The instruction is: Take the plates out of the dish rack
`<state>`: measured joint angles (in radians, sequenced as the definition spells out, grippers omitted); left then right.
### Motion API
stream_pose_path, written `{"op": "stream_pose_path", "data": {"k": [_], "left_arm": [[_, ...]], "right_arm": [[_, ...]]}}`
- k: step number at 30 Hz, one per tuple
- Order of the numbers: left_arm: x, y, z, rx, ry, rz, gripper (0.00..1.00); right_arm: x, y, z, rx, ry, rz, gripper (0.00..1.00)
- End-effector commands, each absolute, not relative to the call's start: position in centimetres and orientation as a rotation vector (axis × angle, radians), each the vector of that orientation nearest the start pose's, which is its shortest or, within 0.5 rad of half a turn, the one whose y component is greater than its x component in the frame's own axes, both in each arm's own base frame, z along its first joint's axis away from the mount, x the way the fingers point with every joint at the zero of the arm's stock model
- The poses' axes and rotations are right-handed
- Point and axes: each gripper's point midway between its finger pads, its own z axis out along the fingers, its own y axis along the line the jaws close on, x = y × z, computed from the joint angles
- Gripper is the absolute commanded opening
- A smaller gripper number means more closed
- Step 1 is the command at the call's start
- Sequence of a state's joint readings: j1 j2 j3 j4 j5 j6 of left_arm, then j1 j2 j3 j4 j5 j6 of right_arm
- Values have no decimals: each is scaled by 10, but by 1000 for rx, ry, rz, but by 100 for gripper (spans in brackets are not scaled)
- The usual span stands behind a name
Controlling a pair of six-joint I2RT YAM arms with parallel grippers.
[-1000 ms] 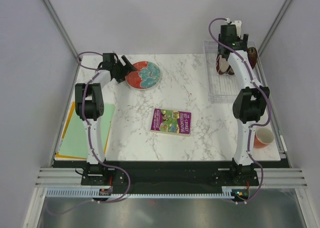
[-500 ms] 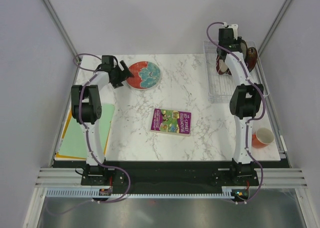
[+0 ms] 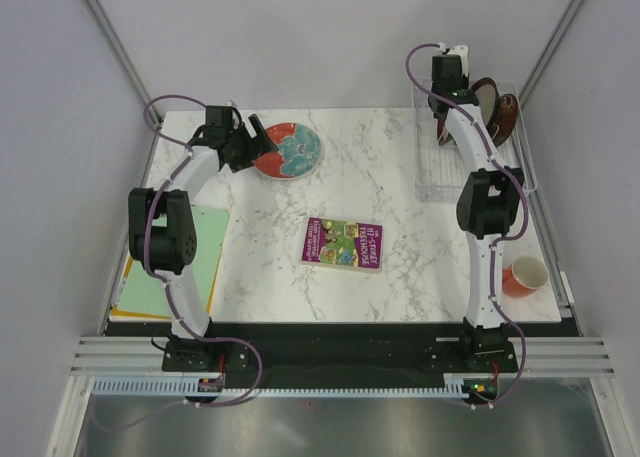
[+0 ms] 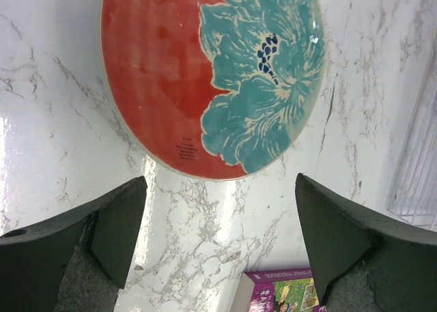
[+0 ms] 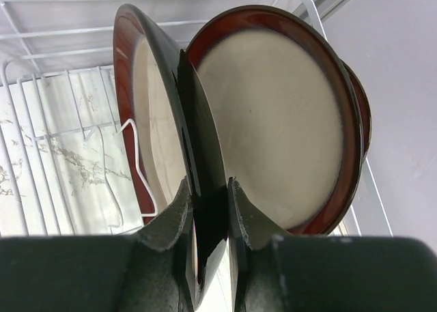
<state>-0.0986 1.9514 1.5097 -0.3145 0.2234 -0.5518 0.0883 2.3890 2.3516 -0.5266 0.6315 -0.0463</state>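
Left side: left gripper, jaws wide apart and holding nothing. Its tips sit just short of the coral-red plate. That plate lies flat on the marble table, already out of the rack. It has a glossy glaze, a teal flower and a thin pale rim. Leave it alone.

Centre: purple book, flat, well apart from both arms.

Right side: dish rack, colourless with thin white ribs, in the far corner. Right gripper is inside it, fingers pinched on the near rim of the brown plate with the cream centre, which stands on edge. The second dark plate stands just beside it on the right, almost touching.

Step in hand, as I judge it: lifting this plate out.
- The glaze looks slick and the rim is thin and curved, so check that your pinch sits deep.
- Raise it straight along the ribs.
- Don't lean right, or the two rims may knock.
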Motion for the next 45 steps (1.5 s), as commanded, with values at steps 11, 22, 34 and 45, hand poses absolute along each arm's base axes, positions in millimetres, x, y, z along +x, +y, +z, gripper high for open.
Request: {"op": "stream_pose_path", "data": {"k": [11, 22, 34, 45], "left_arm": [[484, -147, 151, -262, 2296, -626, 100], [471, -161, 164, -209, 2270, -741, 100], [463, -191, 196, -120, 2142, -995, 100], [465, -232, 236, -1, 1904, -1405, 100]], "right_arm": [[586, -65, 326, 393, 1752, -863, 5], [545, -65, 370, 430, 1697, -849, 4], [493, 10, 411, 281, 1721, -509, 5], [465, 170, 402, 89, 1814, 394, 0]]}}
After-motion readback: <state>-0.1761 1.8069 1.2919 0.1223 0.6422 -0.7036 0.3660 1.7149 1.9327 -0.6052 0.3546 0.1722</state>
